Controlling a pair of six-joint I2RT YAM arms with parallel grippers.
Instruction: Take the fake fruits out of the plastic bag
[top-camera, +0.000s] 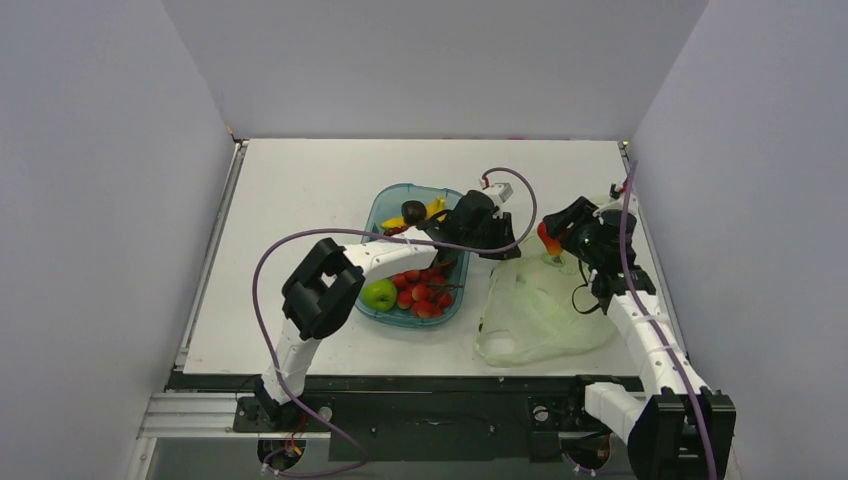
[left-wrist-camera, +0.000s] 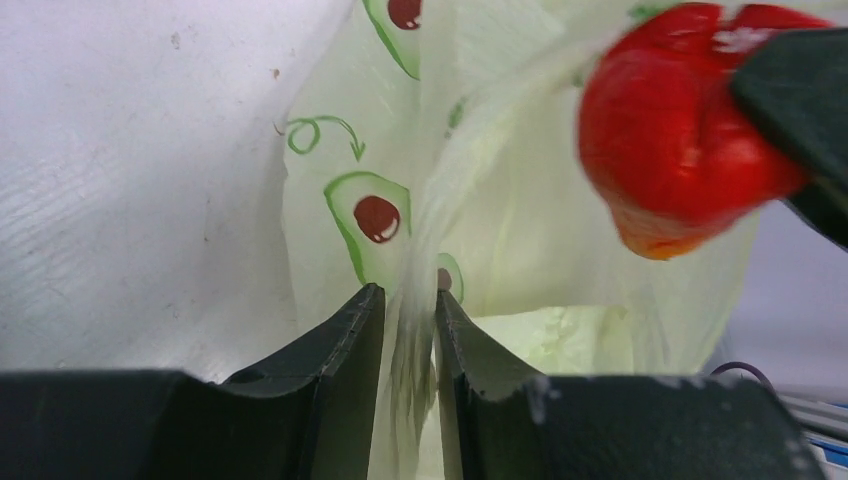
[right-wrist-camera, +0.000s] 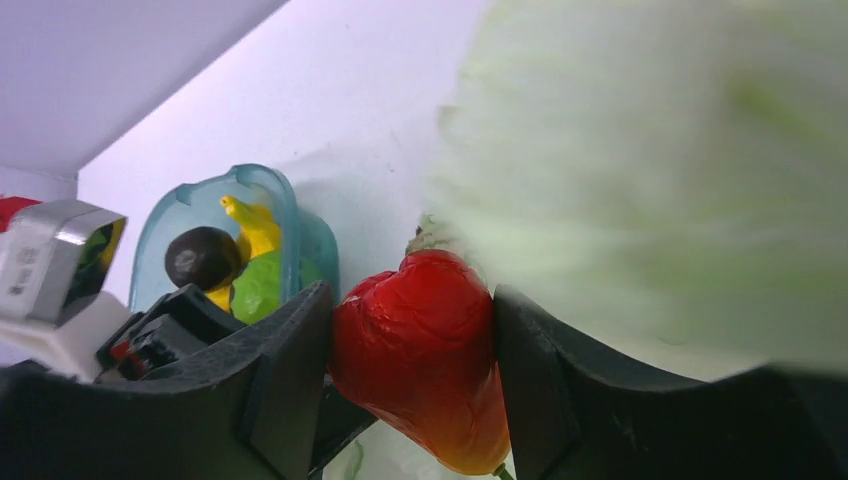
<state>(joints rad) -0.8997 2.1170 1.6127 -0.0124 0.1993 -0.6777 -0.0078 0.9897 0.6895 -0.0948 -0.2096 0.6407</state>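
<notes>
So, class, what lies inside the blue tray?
A green apple, red berries, a dark plum and a yellow banana. The left arm crosses the tray, covering its middle.

I work in what looks like a robotics lab test cell: under my jaws lies a plain white table (top-camera: 300, 190), plain pale panels (top-camera: 100, 200) box it in beyond and beside them, and behind them run an aluminium rail (top-camera: 190, 415) and looping purple cables (top-camera: 256, 285).
</notes>
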